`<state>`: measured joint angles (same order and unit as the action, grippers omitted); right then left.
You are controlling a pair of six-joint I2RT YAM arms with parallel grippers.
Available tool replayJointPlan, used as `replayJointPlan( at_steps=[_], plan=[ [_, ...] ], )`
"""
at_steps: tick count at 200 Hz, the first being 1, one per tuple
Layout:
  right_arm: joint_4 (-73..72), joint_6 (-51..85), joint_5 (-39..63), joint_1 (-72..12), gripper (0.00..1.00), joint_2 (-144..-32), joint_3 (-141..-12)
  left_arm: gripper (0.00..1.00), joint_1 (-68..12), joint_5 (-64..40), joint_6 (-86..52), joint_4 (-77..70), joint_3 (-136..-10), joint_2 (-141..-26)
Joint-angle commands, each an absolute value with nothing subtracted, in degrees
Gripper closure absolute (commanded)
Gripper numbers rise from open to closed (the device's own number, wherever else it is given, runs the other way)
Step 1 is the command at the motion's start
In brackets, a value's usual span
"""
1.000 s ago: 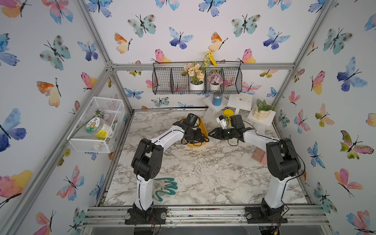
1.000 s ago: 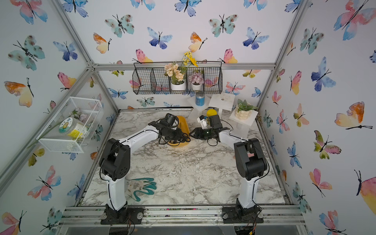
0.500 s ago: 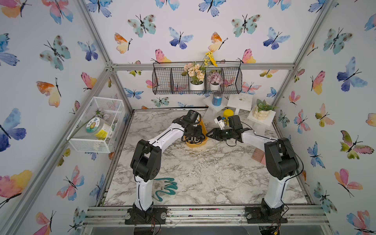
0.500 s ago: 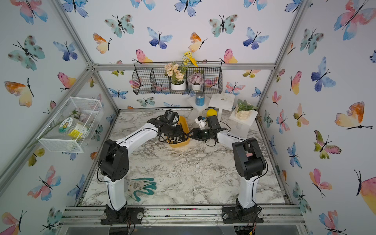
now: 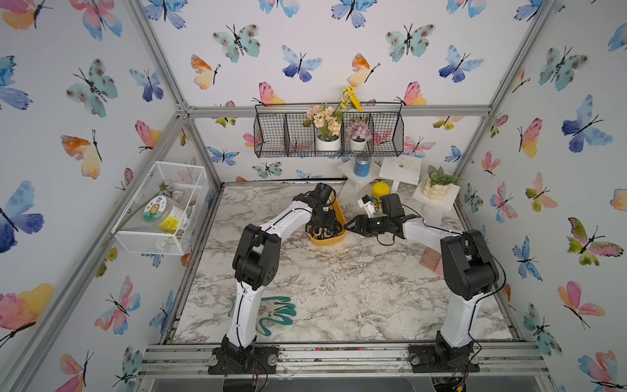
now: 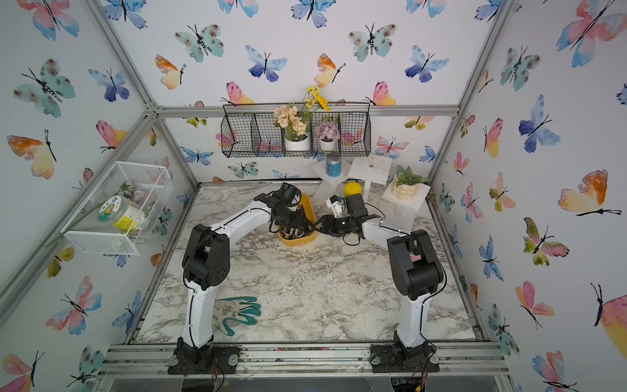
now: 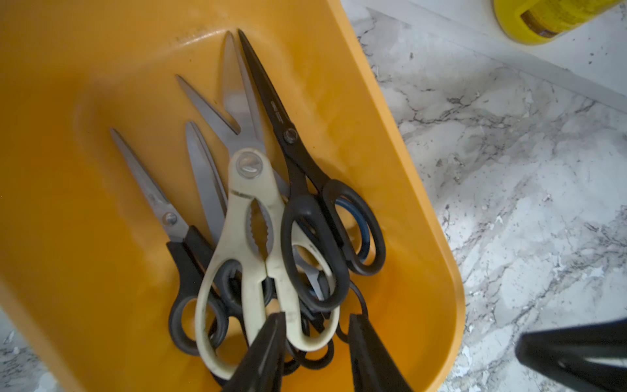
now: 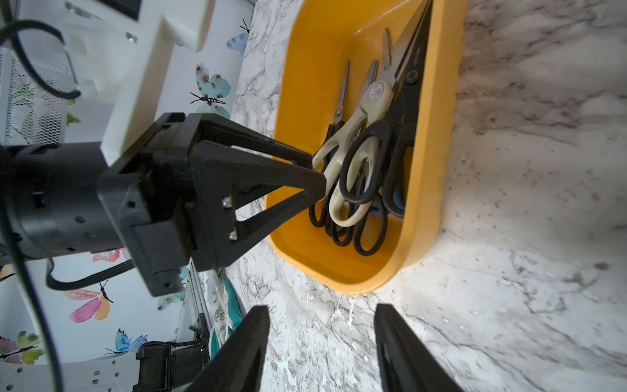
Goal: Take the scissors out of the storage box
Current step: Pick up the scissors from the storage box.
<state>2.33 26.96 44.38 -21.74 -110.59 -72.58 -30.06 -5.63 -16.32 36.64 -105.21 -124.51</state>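
— Where do the scissors [image 7: 202,169] lie from me?

— All of them are in the box [image 7: 390,142], toward the back of the surface [image 5: 339,288]. They lie lengthwise along it: blades toward its far end, handle loops bunched at the end nearer your arms' bases.

— And my hands?

— Your left fingers [image 7: 264,353] are down inside at that handle end, part-way open, with one loop of the cream shears [image 7: 251,190] lying between the tips. They clamp nothing that I can see; whether a tip touches the loop I can't tell. Your right fingers [image 8: 244,349] hover outside the box, just beside its near end, spread apart and empty, pointing across at the same loops.

— Which arm goes?

— The left, I'd say: it's nearer, and closing should bear on that loop from both sides. Draw it back along the blades' line, since the black pair [image 7: 298,166] lying over the cream one may drag up with it.
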Motion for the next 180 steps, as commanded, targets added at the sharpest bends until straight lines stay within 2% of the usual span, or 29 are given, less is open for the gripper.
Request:
replayJointPlan(
  at_steps=[1,55,104,163,180],
  plan=[
    [3.3,25.5,43.1,-21.9,0.45,-110.1,-72.0,0.63,-30.1,-2.6,-17.0,39.3,-106.9,-126.7],
    [3.3,25.2,43.1,-21.9,0.45,-109.7,-71.6,0.67,-30.0,-0.3,-17.9,39.5,-109.2,-131.0],
    [3.3,25.0,43.7,-21.9,0.45,-109.7,-71.7,0.77,-29.2,3.3,-18.5,40.5,-109.6,-134.1],
    [3.1,24.9,44.3,-21.8,0.45,-110.1,-72.4,1.0,-29.1,5.9,-17.9,40.7,-107.5,-133.4],
    [3.2,24.7,44.3,-21.9,0.45,-110.2,-72.8,1.0,-28.9,5.6,-18.1,40.4,-108.1,-132.5]
  ],
)
